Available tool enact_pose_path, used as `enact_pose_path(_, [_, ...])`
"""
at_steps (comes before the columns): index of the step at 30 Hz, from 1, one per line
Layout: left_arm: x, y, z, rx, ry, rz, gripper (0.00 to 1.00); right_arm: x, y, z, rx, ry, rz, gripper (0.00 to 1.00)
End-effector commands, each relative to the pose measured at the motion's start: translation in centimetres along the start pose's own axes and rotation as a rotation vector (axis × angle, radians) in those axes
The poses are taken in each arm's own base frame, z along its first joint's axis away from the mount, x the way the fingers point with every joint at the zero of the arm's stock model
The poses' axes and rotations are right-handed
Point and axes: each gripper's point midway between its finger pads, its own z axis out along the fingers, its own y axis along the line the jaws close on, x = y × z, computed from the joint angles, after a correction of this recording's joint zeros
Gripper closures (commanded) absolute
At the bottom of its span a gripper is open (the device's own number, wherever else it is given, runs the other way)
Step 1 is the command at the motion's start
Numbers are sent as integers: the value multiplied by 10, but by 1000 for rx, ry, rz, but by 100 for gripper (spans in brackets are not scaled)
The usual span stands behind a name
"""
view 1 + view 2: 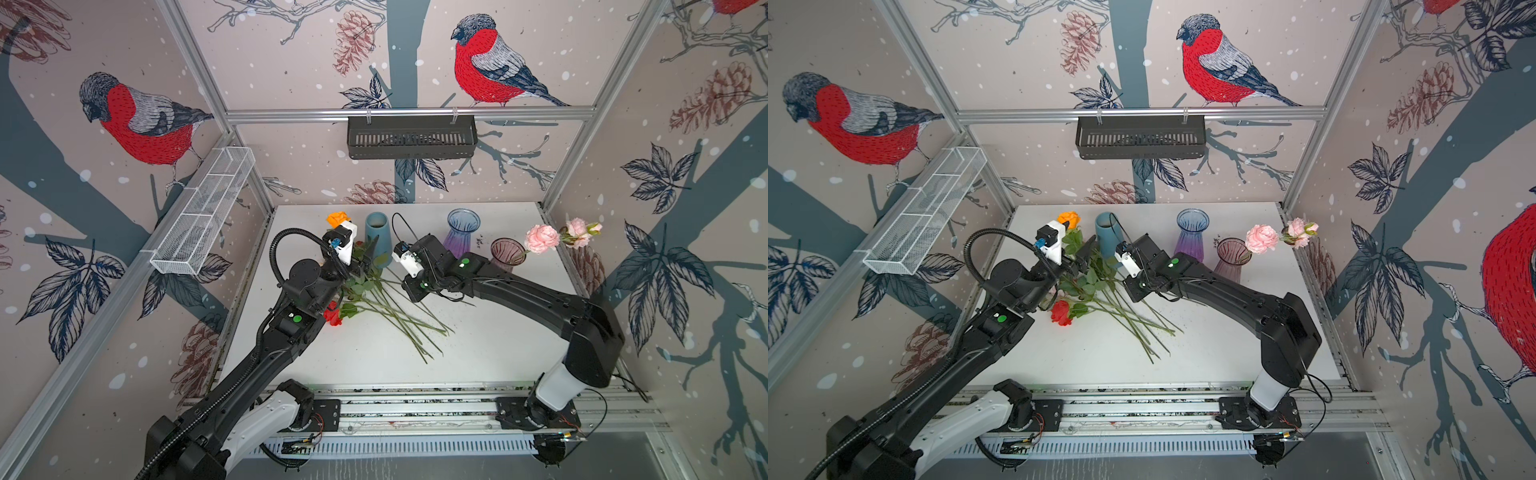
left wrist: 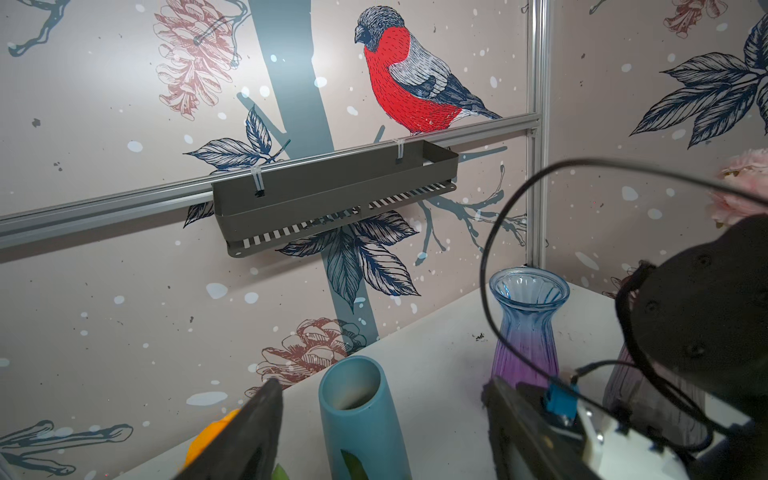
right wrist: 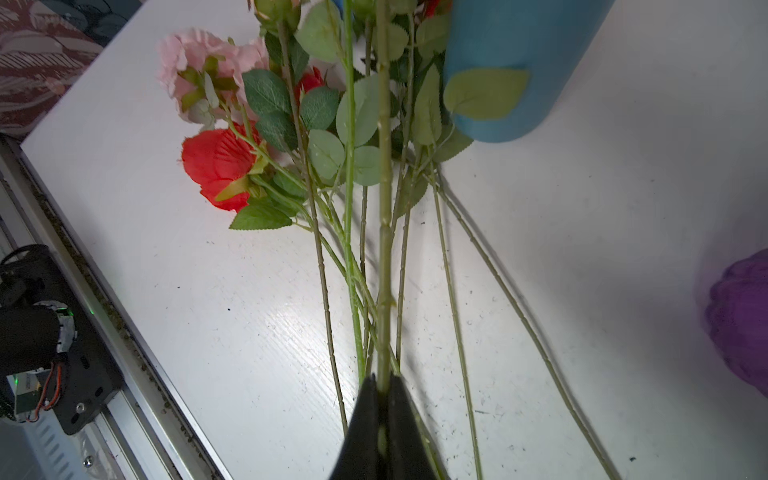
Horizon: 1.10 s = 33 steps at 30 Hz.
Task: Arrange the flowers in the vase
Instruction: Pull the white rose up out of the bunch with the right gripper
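Observation:
Several flowers (image 1: 374, 301) lie in a loose bunch on the white table (image 1: 478, 345), their stems fanning toward the front right; among them are a red head (image 1: 1061, 312) and a pink one (image 3: 203, 66). An orange rose (image 1: 337, 217) shows behind the left wrist. My right gripper (image 3: 384, 379) is shut on one green stem (image 3: 385, 232) above the bunch; that stem's head is out of frame. My left gripper (image 2: 382, 384) is open, its fingers higher than an upright teal vase (image 2: 357, 415) without touching it. A mauve glass vase (image 1: 507, 254) holds two pink flowers (image 1: 541, 238).
A blue-and-purple glass vase (image 1: 462, 232) stands between the teal and mauve ones at the back of the table. A black basket (image 1: 411, 137) hangs on the back wall, a white wire basket (image 1: 203, 216) on the left wall. The arms' mounting rail (image 1: 415, 409) runs along the front edge.

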Motion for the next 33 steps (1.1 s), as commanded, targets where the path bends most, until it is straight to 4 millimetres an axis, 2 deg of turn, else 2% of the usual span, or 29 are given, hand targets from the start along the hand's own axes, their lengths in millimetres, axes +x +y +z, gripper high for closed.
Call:
enact_pose_path(1, [-13,2,-1,-5,-55,6,24,-8,5,-7,-9,-31,18,98])
enact_pose_path(5, [-14,1,-1,-2,-57,5,25,-37,7,-40,15,-144,1,98])
enact_pose_path(8, [-15,2,-1,-4,-62,5,25,-53,9,-61,15,-238,-10,99])
enact_pose_path(10, [-15,2,-1,-5,-62,6,25,-52,12,-61,-5,-251,-3,99])
enact_pose_path(14, [-15,3,-2,-10,-61,8,25,-38,19,-42,-41,-164,9,99])
enact_pose_path(16, [-15,3,-2,-14,-60,10,25,-37,18,-41,-21,-138,8,99])
enact_pose_path(21, [-16,5,-3,-20,-63,11,25,-53,28,-63,-20,-243,-24,99])
enact_pose_path(26, [-16,4,-3,-20,-63,10,25,-32,21,-39,3,-138,-5,99])
enact_pose_path(28, [-15,4,-3,-21,-60,10,25,-29,21,-37,6,-114,-9,99])
enact_pose_path(30, [-14,2,-2,-8,-60,6,27,-34,23,-46,9,-151,-16,99])
enact_pose_path(31, [-14,-1,-2,12,-59,7,34,-39,22,-53,16,-179,-18,99])
enact_pose_path(33, [-16,-11,-1,67,-65,2,38,-46,19,-67,36,-223,-27,99])
